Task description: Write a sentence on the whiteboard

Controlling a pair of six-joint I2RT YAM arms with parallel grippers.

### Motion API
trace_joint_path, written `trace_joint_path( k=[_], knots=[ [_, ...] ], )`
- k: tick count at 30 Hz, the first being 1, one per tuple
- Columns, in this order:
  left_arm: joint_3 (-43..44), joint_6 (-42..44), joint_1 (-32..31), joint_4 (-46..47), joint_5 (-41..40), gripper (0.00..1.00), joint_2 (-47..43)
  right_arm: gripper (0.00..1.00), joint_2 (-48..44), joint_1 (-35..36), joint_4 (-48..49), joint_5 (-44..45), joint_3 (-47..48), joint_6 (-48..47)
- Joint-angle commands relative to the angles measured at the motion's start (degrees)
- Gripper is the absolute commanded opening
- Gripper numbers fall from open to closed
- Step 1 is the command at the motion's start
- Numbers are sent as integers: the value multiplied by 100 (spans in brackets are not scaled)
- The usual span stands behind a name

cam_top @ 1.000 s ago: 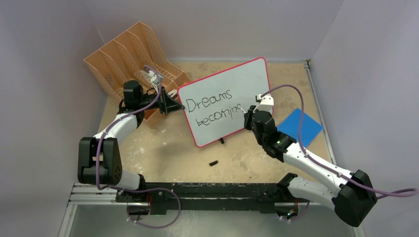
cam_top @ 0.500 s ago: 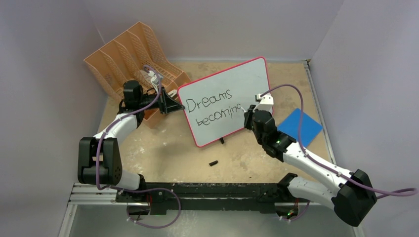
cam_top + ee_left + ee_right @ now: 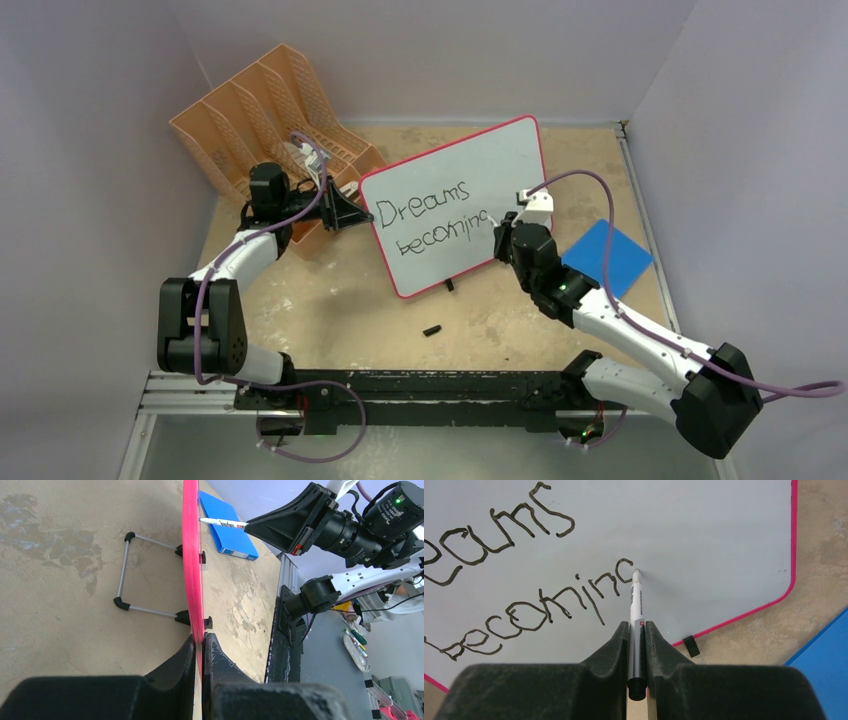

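Observation:
The whiteboard, red-framed, stands tilted at mid-table. The sentence reads "Dreams" over an unfinished "becoming". My left gripper is shut on the board's left edge; in the left wrist view its fingertips pinch the red frame. My right gripper is at the board's lower right, shut on a black-and-white marker. The marker's tip touches the board at the end of the last letter. From the left wrist view the marker meets the board's face.
An orange file rack stands behind the left arm. A blue pad lies right of the board. A small black cap lies on the table in front. The board's wire stand sticks out behind it.
The right wrist has stayed in place at the board. The left arm and the board have not moved.

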Motion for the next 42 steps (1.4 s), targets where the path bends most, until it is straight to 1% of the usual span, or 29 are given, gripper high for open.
trace_joint_path(
  k=[1, 24, 42],
  knots=[
    [165, 197, 40, 180, 0, 0, -15, 0, -81, -35, 305, -20, 264, -63],
    [171, 197, 37, 171, -15, 0, -22, 0, -48, -35, 264, -53, 313, -70],
    [167, 185, 36, 178, 1, 0, -15, 0, -39, -34, -165, -35, 161, 208]
  ],
)
